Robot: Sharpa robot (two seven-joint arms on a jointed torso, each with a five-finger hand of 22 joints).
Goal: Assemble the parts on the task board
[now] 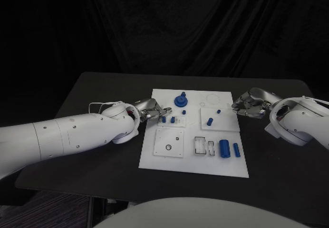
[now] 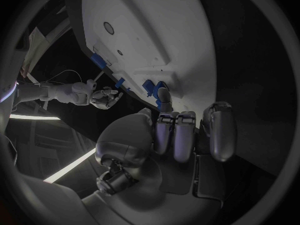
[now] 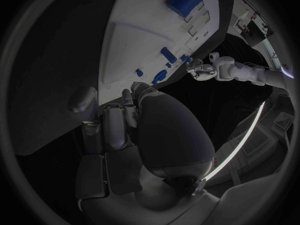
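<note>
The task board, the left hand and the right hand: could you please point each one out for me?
task board (image 1: 195, 166): head view, bare near part of the white plate.
left hand (image 1: 152, 110): head view, middle of the silver hand.
right hand (image 1: 249, 105): head view, middle of the silver hand.

From my station I can't read a single word, number, brand or sign anywhere in these views. The task board (image 1: 194, 161) carries only plain outlines, a few rings and rectangles drawn on its white face, and none of them forms a letter or a digit. The blue parts (image 1: 236, 150) standing and lying on it are unmarked as far as I can tell, and the table (image 1: 102, 95) bears no label either.
</note>
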